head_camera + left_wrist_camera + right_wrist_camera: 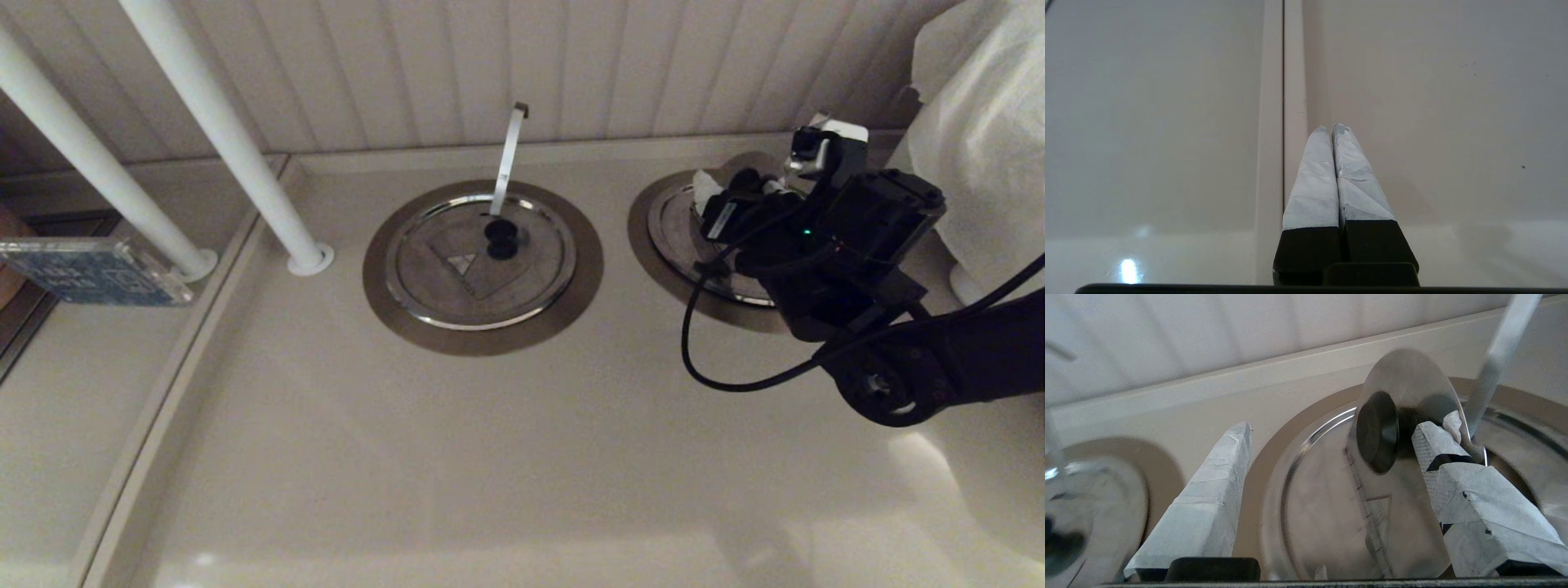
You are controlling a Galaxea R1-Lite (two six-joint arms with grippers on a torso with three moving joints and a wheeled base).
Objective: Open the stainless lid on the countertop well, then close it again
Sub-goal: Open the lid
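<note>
The stainless lid [1314,506] sits in the countertop well, whose brushed collar [1257,465] rings it. Its wedge flap [1404,379] stands tilted up off the lid, carrying the black knob [1376,432]; the slanting strip [1498,363] rises behind it. My right gripper [1337,435] is open over the lid. One taped finger [1437,445] rests against the raised flap beside the knob, and the other finger [1208,506] is far off over the collar. In the head view the right arm covers most of this lid [673,233]. My left gripper [1329,127] is shut and empty over bare counter.
A second identical well [482,335] holds a closed lid [457,286] with an upright strip [508,155] at the counter's middle. Two white poles [237,155] stand at the left, a white cloth bundle [988,155] at the right, and a panelled wall is close behind.
</note>
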